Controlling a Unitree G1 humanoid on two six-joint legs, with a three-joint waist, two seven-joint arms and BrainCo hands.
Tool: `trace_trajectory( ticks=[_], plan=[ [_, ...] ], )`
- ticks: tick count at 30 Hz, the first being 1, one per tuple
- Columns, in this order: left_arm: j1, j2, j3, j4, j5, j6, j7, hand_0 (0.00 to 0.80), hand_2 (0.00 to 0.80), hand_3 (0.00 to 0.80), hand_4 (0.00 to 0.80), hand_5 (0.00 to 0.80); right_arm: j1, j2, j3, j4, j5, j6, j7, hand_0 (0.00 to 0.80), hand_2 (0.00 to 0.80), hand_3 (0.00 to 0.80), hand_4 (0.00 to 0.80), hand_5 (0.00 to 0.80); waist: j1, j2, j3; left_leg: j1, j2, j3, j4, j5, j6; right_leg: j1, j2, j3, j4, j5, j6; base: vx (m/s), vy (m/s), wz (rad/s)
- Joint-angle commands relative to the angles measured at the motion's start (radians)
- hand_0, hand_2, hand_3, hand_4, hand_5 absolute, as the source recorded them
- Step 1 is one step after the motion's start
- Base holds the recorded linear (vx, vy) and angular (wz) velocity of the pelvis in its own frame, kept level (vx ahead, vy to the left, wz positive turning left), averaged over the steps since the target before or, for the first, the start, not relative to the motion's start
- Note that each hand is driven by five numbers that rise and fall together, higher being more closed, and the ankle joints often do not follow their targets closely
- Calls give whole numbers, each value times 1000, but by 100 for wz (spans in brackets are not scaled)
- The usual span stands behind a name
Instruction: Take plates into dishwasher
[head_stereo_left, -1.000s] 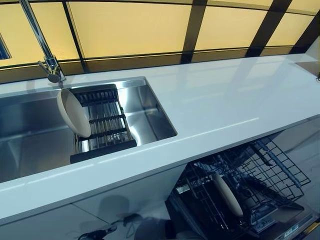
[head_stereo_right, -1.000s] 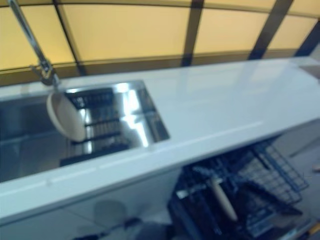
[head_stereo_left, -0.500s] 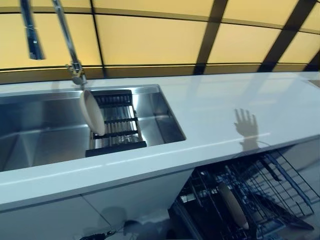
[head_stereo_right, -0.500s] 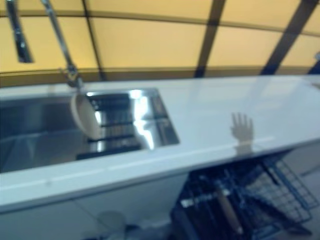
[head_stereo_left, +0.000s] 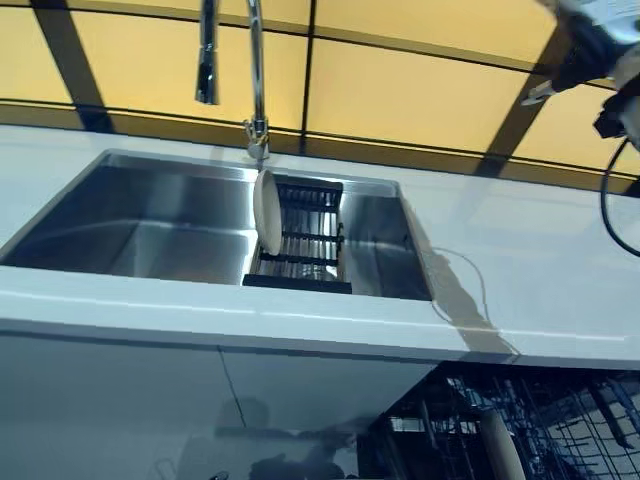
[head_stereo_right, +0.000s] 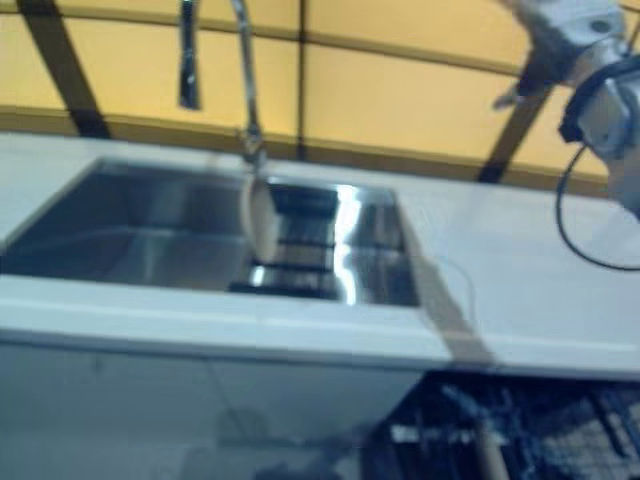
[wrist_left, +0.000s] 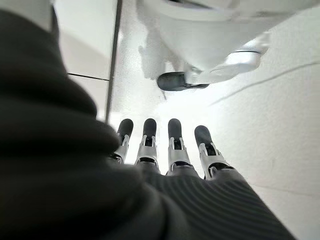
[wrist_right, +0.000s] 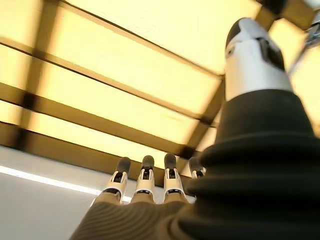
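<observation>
Looking down through the head camera, I am seeing a stainless sink (head_stereo_left: 150, 215) set into a white counter (head_stereo_left: 540, 250). One cream plate (head_stereo_left: 267, 211) is standing on edge in a black drying rack (head_stereo_left: 305, 245) that is sitting inside the sink, toward its right end. A tall tap (head_stereo_left: 255, 75) is rising just behind the plate. Below the counter's front edge, at the lower right, the dishwasher rack (head_stereo_left: 560, 430) is sitting pulled out, and a second plate (head_stereo_left: 500, 445) is standing upright among its wires.

My left hand (wrist_left: 165, 150) is showing only in its own wrist view, with its fingers (wrist_left: 175, 142) lying straight and side by side, released and holding nothing, over a pale floor (wrist_left: 280, 120). My right hand (wrist_right: 145, 187) is likewise showing in its wrist view, its fingers straight and empty, pointing toward a yellow wall with dark bands (wrist_right: 125, 75) above the counter's back edge. Neither hand is touching a plate. In the eye views, only part of my right arm is showing at the upper right, well apart from the sink.
</observation>
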Motion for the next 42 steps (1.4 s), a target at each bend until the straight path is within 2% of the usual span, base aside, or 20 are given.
trace_trajectory(
  ticks=[1,5,11,14,27,42],
  plan=[
    [-72,42,-36,-24,-26,4,19,0,0,0,0,0,-238,-38,100,12,-131,43,-56,0,0,0,0,0,55,-36,94,-69,-13,-70,-4,0,13,7,-31,-9,3,-6,76,-162,-42,47],
    [-89,56,-46,-28,-47,6,23,0,0,0,0,0,-306,-5,160,23,-176,85,-70,0,0,0,0,0,79,-28,149,-138,-24,-111,-4,28,12,-40,-30,-31,3,2,74,-103,-17,33],
    [-89,66,-52,-39,-66,-11,7,0,0,0,0,0,-412,53,249,73,-167,127,-75,0,0,0,0,0,99,-4,195,-192,-37,-138,-4,51,12,-81,-40,-55,3,13,74,-43,31,23],
    [-86,61,-64,-47,-83,-22,3,0,0,0,0,0,-440,79,268,93,-172,125,-89,0,0,0,0,0,104,7,209,-206,-43,-145,-4,55,12,-93,-46,-63,3,16,75,-13,63,11],
    [-96,72,-60,-63,-104,-32,-3,0,0,0,0,0,-434,120,264,20,-264,110,-63,0,0,0,0,0,101,6,255,-228,-42,-127,-4,53,16,-124,-53,-62,3,30,87,-2,13,2],
    [-106,57,-48,-53,-91,-39,-1,0,0,0,0,0,-324,164,213,-116,-192,26,29,0,0,0,0,0,104,-1,243,-207,-39,-121,-4,40,14,-108,-49,-60,3,18,84,0,0,0]
  ],
)
